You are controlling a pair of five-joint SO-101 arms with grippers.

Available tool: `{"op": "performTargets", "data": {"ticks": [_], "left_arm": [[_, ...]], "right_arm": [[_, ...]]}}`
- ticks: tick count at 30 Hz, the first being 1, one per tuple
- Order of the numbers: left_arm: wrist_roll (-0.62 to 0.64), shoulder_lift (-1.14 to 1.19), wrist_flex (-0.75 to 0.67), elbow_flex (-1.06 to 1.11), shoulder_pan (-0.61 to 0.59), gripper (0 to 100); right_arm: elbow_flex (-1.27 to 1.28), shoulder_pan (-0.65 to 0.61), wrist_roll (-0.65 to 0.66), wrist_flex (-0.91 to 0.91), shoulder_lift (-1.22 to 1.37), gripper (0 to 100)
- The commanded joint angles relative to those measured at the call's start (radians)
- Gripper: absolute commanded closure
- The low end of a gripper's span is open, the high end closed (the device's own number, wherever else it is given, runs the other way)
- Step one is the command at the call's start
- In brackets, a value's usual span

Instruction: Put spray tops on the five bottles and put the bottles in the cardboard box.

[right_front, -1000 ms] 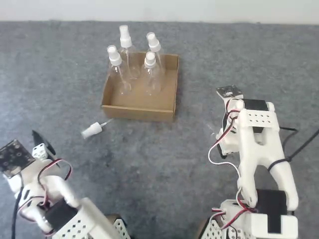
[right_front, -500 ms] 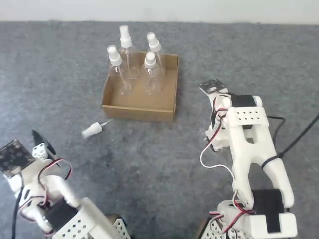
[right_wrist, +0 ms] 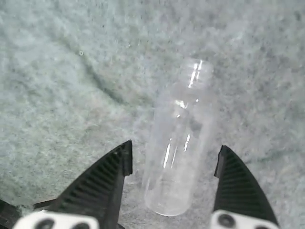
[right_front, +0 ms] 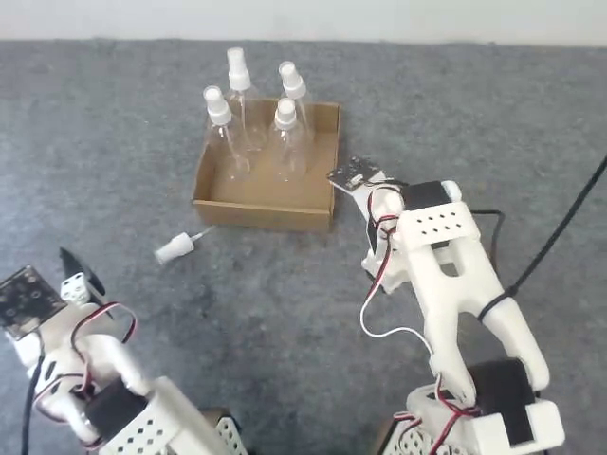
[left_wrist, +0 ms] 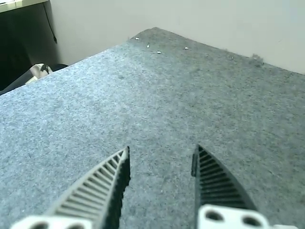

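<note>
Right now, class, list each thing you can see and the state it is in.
Box: open, part filled.
Four bottles: upright inside, tops on.
Fifth bottle: lying on mat, no top.
Loose top: lying on mat.
Left hand: open, empty.
Right hand: open, astride fifth bottle.

No text, label, number or sign can be read on the grey carpeted table (right_front: 493, 114), the open brown cardboard box (right_front: 261, 210) or the clear plastic bottles with white spray tops (right_front: 289, 133) standing in it. Any print on the small dark circuit boards (right_front: 24, 299) at the arms' wrists is too small to make out.
</note>
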Motion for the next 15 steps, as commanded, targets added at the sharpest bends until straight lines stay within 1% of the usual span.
{"op": "performTargets", "data": {"ticks": [1,6,10,15], "left_arm": [[-0.005,-0.018,-0.035,-0.01,-0.002,79],[-0.006,-0.018,-0.035,-0.01,-0.002,79],[-0.008,-0.018,-0.034,-0.01,-0.002,79],[-0.008,-0.018,-0.034,-0.01,-0.002,79]], "right_arm": [[-0.058,-0.004,0.014,-0.042,0.018,76.4],[-0.064,-0.008,0.077,-0.074,0.128,76.4],[-0.08,0.022,0.083,-0.113,0.188,76.4],[-0.152,0.047,0.083,-0.108,0.259,76.4]]}}
